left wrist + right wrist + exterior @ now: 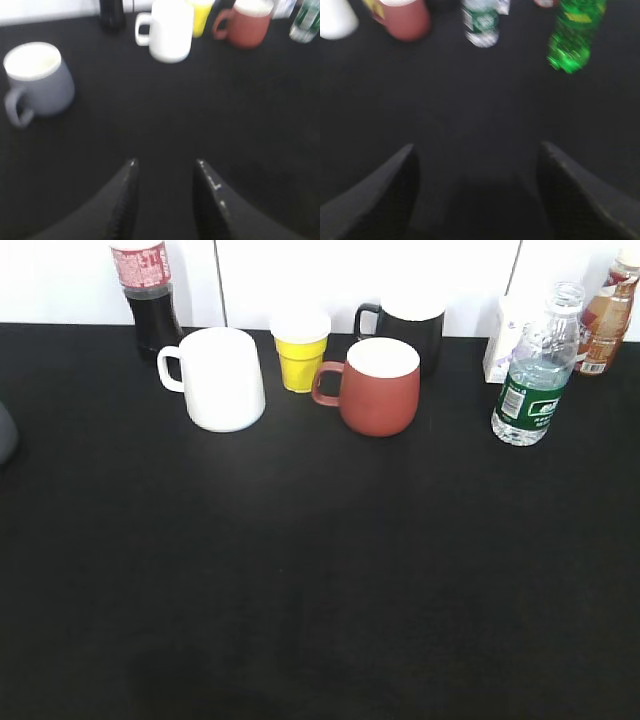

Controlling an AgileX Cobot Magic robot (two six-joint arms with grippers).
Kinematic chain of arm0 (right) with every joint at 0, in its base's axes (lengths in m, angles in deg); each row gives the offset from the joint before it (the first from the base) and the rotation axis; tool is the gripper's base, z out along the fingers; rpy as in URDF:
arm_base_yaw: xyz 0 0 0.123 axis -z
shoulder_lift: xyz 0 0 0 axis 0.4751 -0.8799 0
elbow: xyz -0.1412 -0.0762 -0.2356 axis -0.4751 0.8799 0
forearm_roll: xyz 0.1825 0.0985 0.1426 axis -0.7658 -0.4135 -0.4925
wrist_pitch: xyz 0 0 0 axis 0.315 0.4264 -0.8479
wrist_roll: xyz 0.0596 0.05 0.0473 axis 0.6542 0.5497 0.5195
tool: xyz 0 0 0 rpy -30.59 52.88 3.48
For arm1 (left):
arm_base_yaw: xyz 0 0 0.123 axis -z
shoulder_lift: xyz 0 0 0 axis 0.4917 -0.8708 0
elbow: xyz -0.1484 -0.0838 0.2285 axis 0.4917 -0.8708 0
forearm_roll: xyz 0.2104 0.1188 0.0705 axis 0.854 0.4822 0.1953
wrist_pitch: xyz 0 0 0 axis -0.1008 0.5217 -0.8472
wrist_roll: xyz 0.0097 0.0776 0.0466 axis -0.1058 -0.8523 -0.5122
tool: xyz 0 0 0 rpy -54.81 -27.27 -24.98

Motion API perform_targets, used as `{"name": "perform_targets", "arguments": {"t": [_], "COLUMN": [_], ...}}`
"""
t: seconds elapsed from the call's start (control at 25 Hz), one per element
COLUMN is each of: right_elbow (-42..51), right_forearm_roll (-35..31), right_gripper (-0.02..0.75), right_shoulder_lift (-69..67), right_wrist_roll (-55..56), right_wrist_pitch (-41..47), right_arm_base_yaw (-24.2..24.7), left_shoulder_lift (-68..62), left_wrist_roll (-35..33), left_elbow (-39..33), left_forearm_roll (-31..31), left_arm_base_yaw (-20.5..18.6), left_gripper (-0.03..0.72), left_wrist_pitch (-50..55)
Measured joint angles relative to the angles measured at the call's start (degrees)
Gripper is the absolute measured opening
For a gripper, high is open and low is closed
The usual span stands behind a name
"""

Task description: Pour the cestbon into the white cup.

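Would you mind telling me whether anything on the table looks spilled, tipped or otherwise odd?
Nothing stands out. The clear ribbed plastic water bottle with the green label stands upright without a cap, the large white ceramic mug sits upright, and the black tabletop shows no spill.

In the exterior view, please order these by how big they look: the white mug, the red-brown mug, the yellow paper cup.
1. white mug, largest.
2. red-brown mug, slightly smaller; it stands about as near the camera, so this ranking is fair.
3. yellow paper cup, clearly smallest, though it stands a little farther back.

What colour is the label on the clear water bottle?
Dark green with white print, on the cestbon; clearest in the exterior view.
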Motion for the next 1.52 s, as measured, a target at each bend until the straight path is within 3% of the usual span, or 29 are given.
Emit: {"name": "perform_targets", "arguments": {"t": [0.16, 0.68, 0.92, 1.2, 1.52], "right_elbow": [6.21, 6.65, 6.65, 6.65, 6.71], "right_forearm_roll": [2.12, 2.01, 1.77, 1.71, 1.35], "right_gripper": [0.554, 0.554, 0.554, 0.554, 0.554], "right_shoulder_lift": [0.12, 0.12, 0.12, 0.12, 0.19], "right_wrist_roll": [0.79, 1.12, 1.16, 1.16, 1.16], "right_wrist_pitch": [-6.29, -7.46, -7.5, -7.5, -7.5], "right_arm_base_yaw": [0.0, 0.19, 9.78, 10.69, 10.69], "left_shoulder_lift": [2.05, 2.14, 2.14, 2.14, 3.27], "left_wrist_roll": [-1.79, -3.46, -3.46, -3.46, -3.46], "left_elbow": [-3.64, -5.3, -5.35, -5.35, -5.35], "left_forearm_roll": [-2.32, -4.67, -4.67, -4.67, -4.73], "left_arm_base_yaw": [0.07, -0.52, -15.73, -27.66, -28.92], "left_gripper": [0.283, 0.281, 0.281, 0.279, 0.24], "left_wrist_pitch": [-0.34, -1.21, -1.21, -1.21, -1.21]}}
